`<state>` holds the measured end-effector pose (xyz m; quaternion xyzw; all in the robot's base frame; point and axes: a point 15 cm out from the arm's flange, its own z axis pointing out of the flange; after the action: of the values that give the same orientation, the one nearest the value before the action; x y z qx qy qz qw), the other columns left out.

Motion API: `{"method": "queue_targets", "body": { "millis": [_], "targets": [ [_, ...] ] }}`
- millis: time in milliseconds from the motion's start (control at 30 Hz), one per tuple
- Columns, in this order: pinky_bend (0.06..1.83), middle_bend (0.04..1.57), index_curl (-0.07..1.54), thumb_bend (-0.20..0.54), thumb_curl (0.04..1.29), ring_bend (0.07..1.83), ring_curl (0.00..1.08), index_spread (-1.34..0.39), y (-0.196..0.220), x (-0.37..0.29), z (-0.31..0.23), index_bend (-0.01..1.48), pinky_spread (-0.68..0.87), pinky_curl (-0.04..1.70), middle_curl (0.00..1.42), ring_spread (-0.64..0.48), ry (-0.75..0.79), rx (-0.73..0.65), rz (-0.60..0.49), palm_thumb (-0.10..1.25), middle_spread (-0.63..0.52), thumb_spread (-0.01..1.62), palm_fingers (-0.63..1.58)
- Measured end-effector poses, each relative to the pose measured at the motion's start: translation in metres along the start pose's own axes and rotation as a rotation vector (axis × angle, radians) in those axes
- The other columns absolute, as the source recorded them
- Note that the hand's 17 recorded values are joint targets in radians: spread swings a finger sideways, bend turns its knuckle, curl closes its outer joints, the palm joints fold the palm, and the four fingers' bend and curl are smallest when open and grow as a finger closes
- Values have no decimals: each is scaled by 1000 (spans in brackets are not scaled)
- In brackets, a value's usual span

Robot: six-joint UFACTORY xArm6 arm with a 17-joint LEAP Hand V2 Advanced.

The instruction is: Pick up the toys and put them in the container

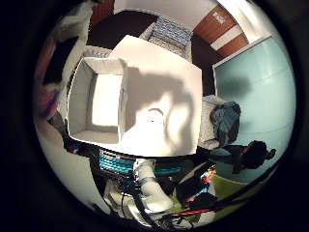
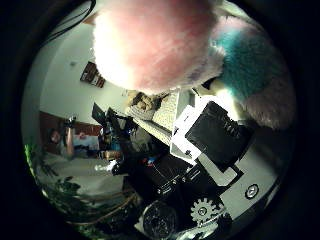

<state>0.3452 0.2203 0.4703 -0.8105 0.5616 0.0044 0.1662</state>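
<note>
A fluffy plush toy, pink and white with a teal patch, fills much of the thumb side view, pressed close against the palm. My hand shows as white and black finger parts curled up beside the toy and holding it. The container is a white open box, apparently holding nothing, standing on the white table far below the palm. The shadow of my hand and the toy falls on the table beside the box, near a small pale round shape.
The arm's base stands at the table's near edge. A chair draped with dark clothes sits beside the table, in front of a teal panel. A patterned chair stands beyond the far edge.
</note>
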Motion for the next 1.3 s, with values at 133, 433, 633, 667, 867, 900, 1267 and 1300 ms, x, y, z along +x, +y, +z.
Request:
{"method": "queue_targets", "body": {
  "millis": [133,433,633,667,867,900,1267,1300],
  "targets": [
    [1132,1243,992,-15,720,1285,941,-284,3,-17,4,1040,-204,1315,992,-292,-43,-18,-12,1025,-211,968,1022],
    [1062,1170,982,-29,654,1251,906,-296,6,-31,15,949,-233,1240,976,-285,-76,-47,-35,822,-214,1128,1024],
    [883,952,859,-26,503,1150,728,-366,10,-34,26,452,-439,974,834,-312,-94,-81,-43,653,-220,1247,738],
    [847,907,827,-24,478,1119,699,-384,10,-34,28,384,-454,946,811,-320,-94,-87,-48,637,-221,1254,641],
    [627,536,667,-31,355,793,537,-452,12,-34,35,369,104,874,607,-87,-92,-108,-65,451,-115,1236,157],
    [621,497,632,-27,340,731,498,-450,12,-35,37,348,204,848,573,-32,-93,-111,-71,434,-90,1230,145],
    [440,284,437,-19,288,519,319,-413,10,-24,30,197,566,597,392,157,-74,-92,-68,406,-5,1190,256],
    [434,275,425,-19,287,510,309,-403,10,-23,27,184,570,584,385,159,-73,-85,-68,407,-4,1189,266]
  ]
}}
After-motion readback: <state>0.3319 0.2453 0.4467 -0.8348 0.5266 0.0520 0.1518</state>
